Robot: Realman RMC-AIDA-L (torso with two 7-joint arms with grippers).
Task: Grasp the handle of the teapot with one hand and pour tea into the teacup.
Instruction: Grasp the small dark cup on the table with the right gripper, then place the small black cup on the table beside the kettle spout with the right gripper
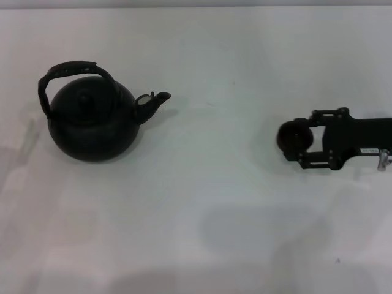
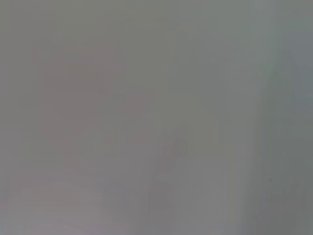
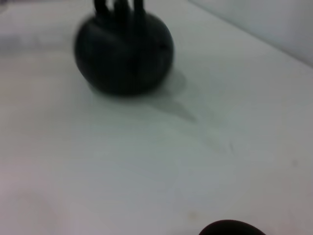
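The black teapot stands at the table's left, its spout pointing right. Its arched handle stands upright above the knobbed lid. My right gripper reaches in from the right edge, one finger on each side of the small black teacup, and looks shut on it. The right wrist view shows the teapot far off and the teacup's rim at the picture's edge. My left gripper is out of sight; its wrist view shows only a blank pale surface.
The white table stretches between the teapot and the teacup, with a wide gap between them. A soft shadow lies on the table near the front.
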